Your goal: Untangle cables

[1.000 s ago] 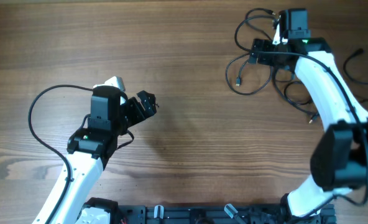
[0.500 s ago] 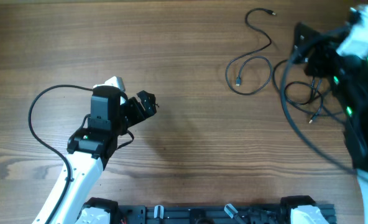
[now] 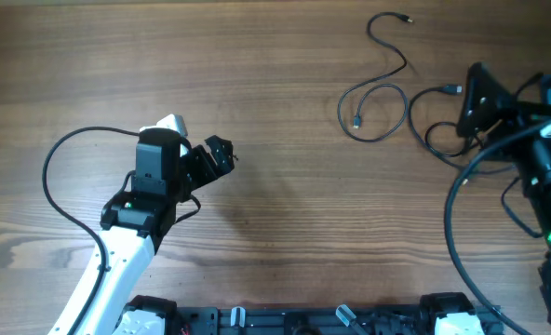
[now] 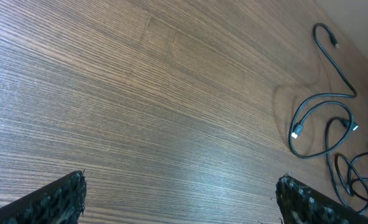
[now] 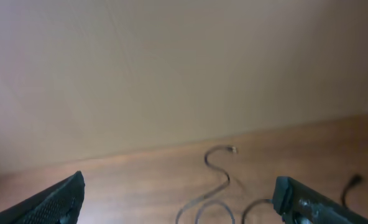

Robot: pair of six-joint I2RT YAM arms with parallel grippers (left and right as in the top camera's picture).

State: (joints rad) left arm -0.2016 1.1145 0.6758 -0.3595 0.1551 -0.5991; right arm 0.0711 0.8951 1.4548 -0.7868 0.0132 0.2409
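Right arm swung from the upper right to the right edge, so the cables [image 3: 405, 63] are uncovered: 1 looped strand free at upper right on the table [image 3: 275, 74], the rest bunched just beside the right gripper [image 3: 482, 100]. Jaws wide, empty. Left gripper [image 3: 215, 158] unchanged at centre left, wide, empty.

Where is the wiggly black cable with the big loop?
In the overhead view, the looped cable lies on the far right part of the table, just left of the other cables, with neither gripper on it.
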